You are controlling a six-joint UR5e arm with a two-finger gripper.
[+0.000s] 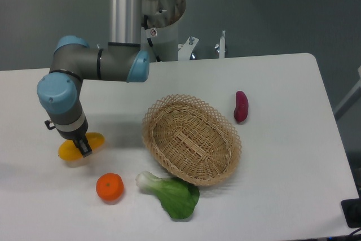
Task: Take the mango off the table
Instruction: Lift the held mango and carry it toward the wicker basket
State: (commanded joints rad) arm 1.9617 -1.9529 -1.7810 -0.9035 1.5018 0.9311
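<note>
The gripper [82,146] sat down over the mango [80,146] at the table's [282,167] left side. Whether its fingers had closed could not be told. A tangerine [109,187] lay near, to the right.

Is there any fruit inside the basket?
No, the wicker basket is empty; the mango and tangerine lie on the table.

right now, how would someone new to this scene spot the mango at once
Start at the woven basket mid-table and look left, under the robot's claw. The mango lies there: yellow-orange and oblong, unlike the round orange tangerine nearer the front edge.
</note>
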